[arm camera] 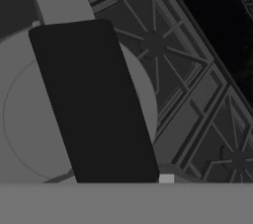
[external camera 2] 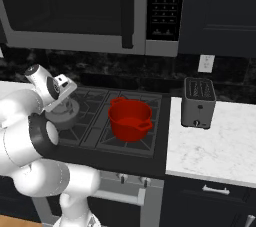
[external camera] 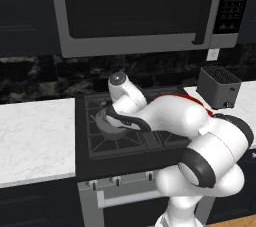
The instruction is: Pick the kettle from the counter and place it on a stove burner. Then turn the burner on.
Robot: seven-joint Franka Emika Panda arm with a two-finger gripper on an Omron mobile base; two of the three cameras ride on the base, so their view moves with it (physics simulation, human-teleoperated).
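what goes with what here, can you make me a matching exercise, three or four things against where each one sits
Things:
1. squat dull-grey metal kettle
2. red two-handled pot
3. dark grey boxy toaster
4. small white wall outlet

Places:
A. on the white marble-look counter right of the cooktop
B. on the dark backsplash above the toaster
C. on a left-hand stove burner, under the gripper
D. on a right-hand burner grate of the black cooktop

Pairs: 1-C, 2-D, 3-A, 4-B
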